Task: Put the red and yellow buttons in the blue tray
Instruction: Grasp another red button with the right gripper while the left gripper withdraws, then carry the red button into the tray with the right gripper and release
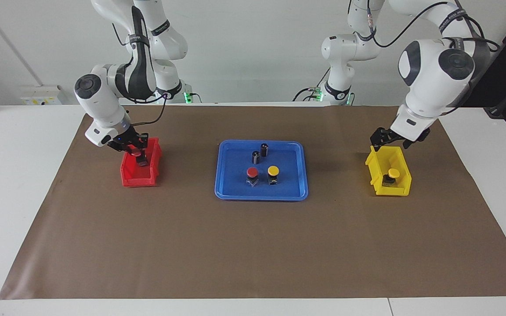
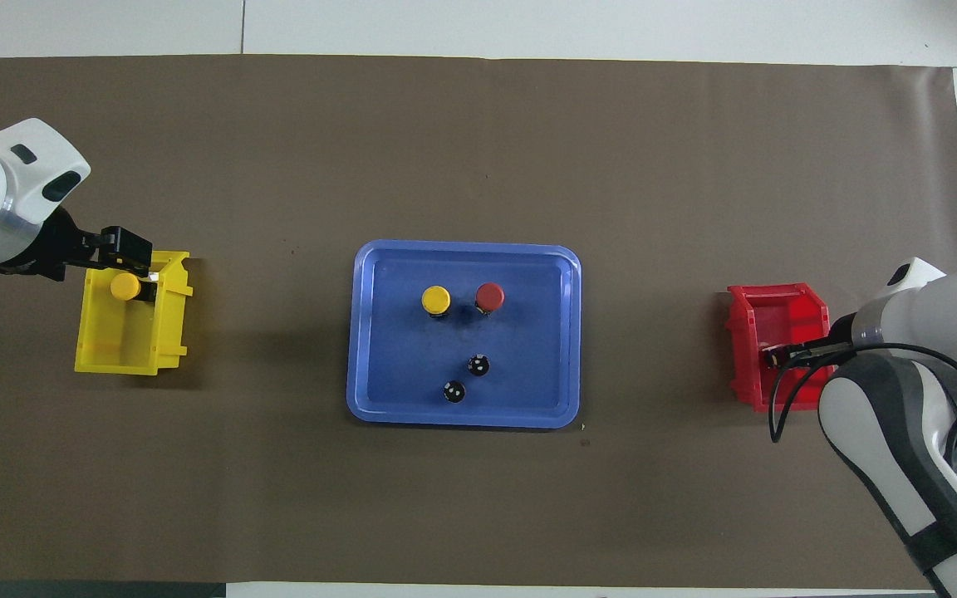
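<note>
Right hand (image 1: 137,152): down inside the red bin (image 1: 141,169), fingers clamped on a red button (image 1: 135,150).
Left hand (image 1: 389,141): fingers apart, over the yellow bin (image 1: 388,171); one yellow button (image 1: 392,174) sits in that bin just below it.
Blue tray (image 1: 261,195): on the tabletop between the two hands, holding one red button (image 1: 252,173), one yellow button (image 1: 273,171) and two dark cylinders (image 1: 260,153).
</note>
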### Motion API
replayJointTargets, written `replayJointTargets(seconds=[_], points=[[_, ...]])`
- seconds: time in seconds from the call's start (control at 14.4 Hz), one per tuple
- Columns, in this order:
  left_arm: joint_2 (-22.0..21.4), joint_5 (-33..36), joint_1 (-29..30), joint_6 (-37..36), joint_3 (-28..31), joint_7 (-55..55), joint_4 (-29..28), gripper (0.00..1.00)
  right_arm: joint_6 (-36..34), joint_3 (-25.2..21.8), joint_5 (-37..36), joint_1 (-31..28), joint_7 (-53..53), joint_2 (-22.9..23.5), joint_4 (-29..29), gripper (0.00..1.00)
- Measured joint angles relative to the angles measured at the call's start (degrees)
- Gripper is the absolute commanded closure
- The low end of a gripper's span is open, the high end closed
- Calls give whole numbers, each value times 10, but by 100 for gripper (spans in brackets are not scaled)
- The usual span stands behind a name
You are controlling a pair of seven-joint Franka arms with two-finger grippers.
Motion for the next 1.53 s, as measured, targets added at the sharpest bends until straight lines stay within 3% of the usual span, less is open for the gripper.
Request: replayJointTargets(seconds=[0.14,0.28,0.56,0.91,1.39,1.53], points=[[-3,0,14,48,-1,1,-33,1,-76,2,1,24,19,11,78,75],[-4,0,22,98,-1,1,-68,11,-137,4,3,68,76,31,162,75],[-3,0,35,152,-2,1,-105,16,-130,8,49,171,240,84,259,75],[2,0,42,196,-2,0,-133,31,18,9,54,288,367,152,257,74],[19,0,42,245,-2,0,-154,34,66,8,37,314,370,201,227,73],[25,0,47,256,-2,0,-157,35,85,7,33,314,370,201,211,68]])
